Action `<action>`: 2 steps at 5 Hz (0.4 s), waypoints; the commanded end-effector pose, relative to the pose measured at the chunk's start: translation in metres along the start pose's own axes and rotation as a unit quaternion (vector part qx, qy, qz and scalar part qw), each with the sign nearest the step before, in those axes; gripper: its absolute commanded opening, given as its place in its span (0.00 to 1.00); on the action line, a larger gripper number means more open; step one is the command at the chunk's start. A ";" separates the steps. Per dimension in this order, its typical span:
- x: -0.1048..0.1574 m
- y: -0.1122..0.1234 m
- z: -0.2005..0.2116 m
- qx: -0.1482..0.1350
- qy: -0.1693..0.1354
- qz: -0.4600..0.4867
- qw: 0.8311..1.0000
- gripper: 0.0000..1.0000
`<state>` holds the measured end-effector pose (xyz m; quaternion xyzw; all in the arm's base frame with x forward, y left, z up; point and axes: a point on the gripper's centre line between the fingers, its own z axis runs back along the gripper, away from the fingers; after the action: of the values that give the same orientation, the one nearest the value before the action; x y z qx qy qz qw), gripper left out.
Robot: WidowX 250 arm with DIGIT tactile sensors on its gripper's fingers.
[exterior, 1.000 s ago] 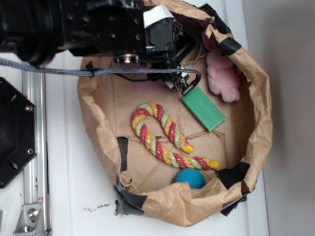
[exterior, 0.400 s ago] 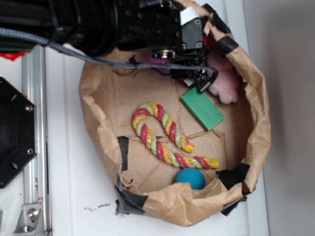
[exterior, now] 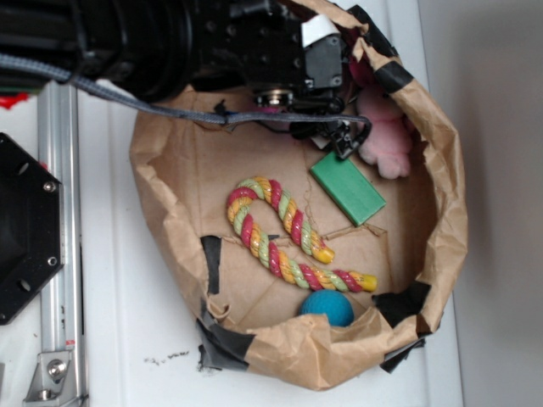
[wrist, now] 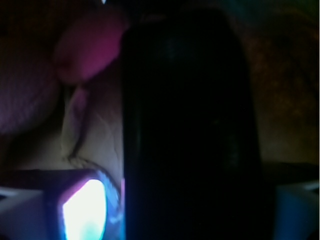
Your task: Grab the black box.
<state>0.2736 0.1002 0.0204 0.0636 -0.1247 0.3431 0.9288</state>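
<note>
Crowded scene inside the brown paper bag (exterior: 450,212), so let's take the green block (exterior: 348,188) as our marker. It lies flat on the bag floor, set at an angle. Just above and to the right of it sits a pink plush toy (exterior: 386,140), pushed against the bag wall. Below and to the left of the block a striped rope toy (exterior: 284,233) bends into a hook, and further below, against the near wall, is a blue ball (exterior: 327,307). Black tape (exterior: 210,263) patches the paper well to the left of the block. Far to the left, outside the bag, there is a black hexagonal plate (exterior: 25,229) beside a metal rail (exterior: 61,254).

The arm's bulk covers everything above and to the left of the block, with a braided cable (exterior: 127,97) slung across it. The gripper (exterior: 344,144) hangs right at the block's upper corner; whether it touches is not clear.

And the black box? The exterior view shows no sign of it. In the wrist view a tall dark shape (wrist: 190,125) with a rounded top fills the middle, faintly glossy. I cannot tell if that is the box or part of the gripper itself. Pink fuzz shows to its left, and a bright glare sits low in the frame.

Jaws: too dark and cluttered, so I cannot tell whether they are spread or closed.
</note>
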 end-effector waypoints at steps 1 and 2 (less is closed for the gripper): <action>0.013 0.014 0.039 -0.016 -0.030 -0.010 0.999 0.00; 0.011 0.017 0.056 -0.037 -0.039 -0.046 0.997 0.00</action>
<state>0.2545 0.0959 0.0586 0.0442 -0.1455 0.2845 0.9465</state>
